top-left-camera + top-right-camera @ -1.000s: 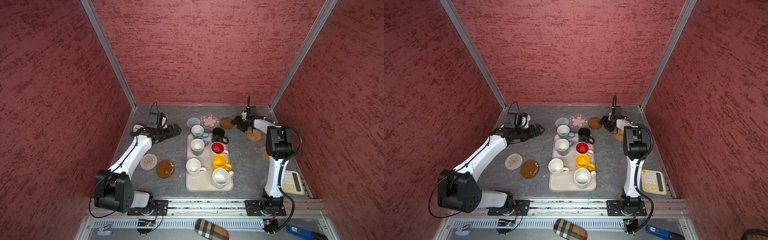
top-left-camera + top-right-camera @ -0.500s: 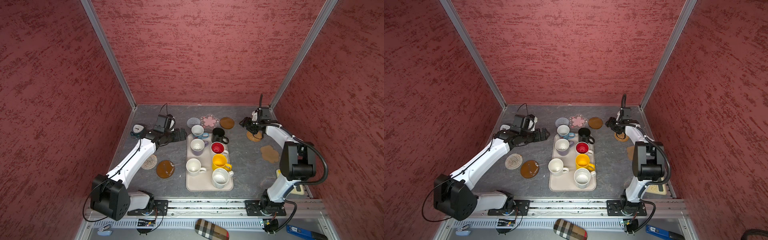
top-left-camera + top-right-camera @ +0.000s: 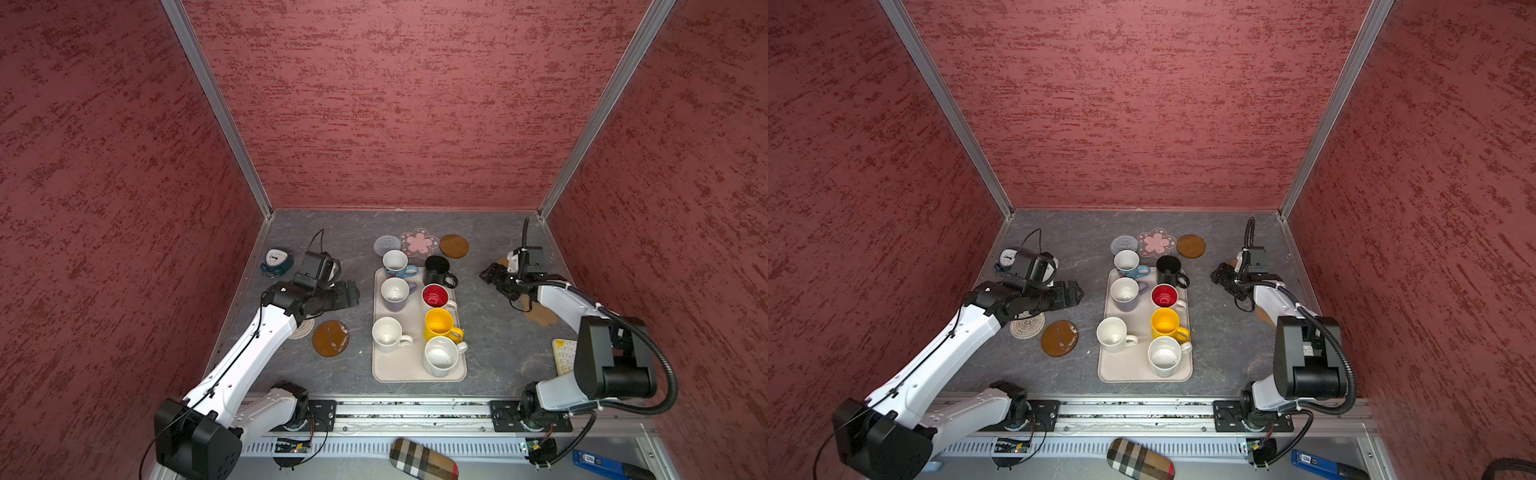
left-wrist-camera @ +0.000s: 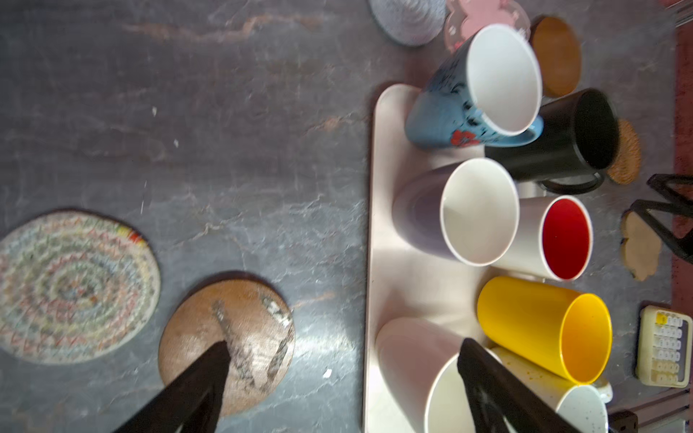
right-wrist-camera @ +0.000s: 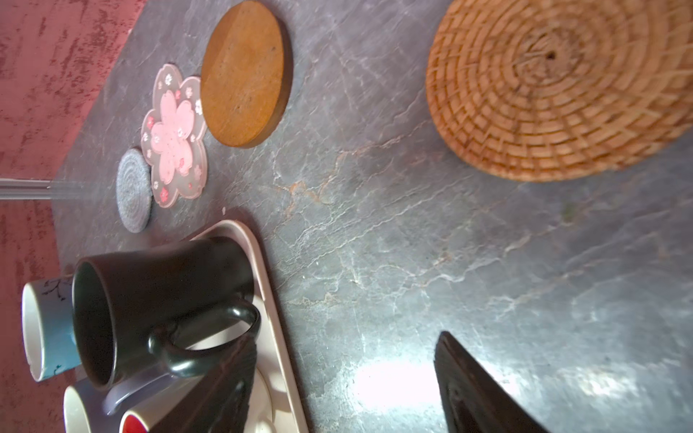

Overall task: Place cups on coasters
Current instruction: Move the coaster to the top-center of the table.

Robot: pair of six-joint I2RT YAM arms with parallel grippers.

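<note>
Standing on the table (image 3: 490, 357): a beige tray (image 3: 409, 368), its long side running from near to far, between the two arms.
Jaws of the left gripper (image 3: 352, 293): wide apart and empty.
Place of the left gripper: just beside the left edge of the tray, level with the lavender cup (image 3: 395, 293), apart from it.
Left wrist view: between the fingers lie bare table and the tray edge. One finger (image 4: 202, 378) is over the near brown coaster (image 4: 255, 318), and the other is over a plain white cup (image 4: 408, 360).
Jaws of the right gripper (image 3: 488, 276): apart, with only bare table between them.
Place of the right gripper: to the right of the black cup (image 3: 437, 270), apart from it. In the right wrist view the handle of this cup is just beside one finger (image 5: 225, 382).
Cups: all seven stand upright on the tray. The blue-based cup (image 3: 395, 262) and the black cup are at its far end. Then come the lavender cup, the red-inside cup (image 3: 435, 296), the yellow cup (image 3: 439, 324), and nearest the two white ones.
Coasters, far side: grey spiral coaster (image 3: 386, 244), pink flower coaster (image 3: 419, 243) and far brown coaster (image 3: 454, 246) lie in a row beyond the tray.
Coasters, right side: wicker coaster (image 5: 555, 86) and tan coaster (image 3: 540, 316), both partly hidden by the right arm in both top views.
Coasters, left side: the near brown coaster and a pale spiral coaster (image 3: 305, 329), which is partly under the left arm.
</note>
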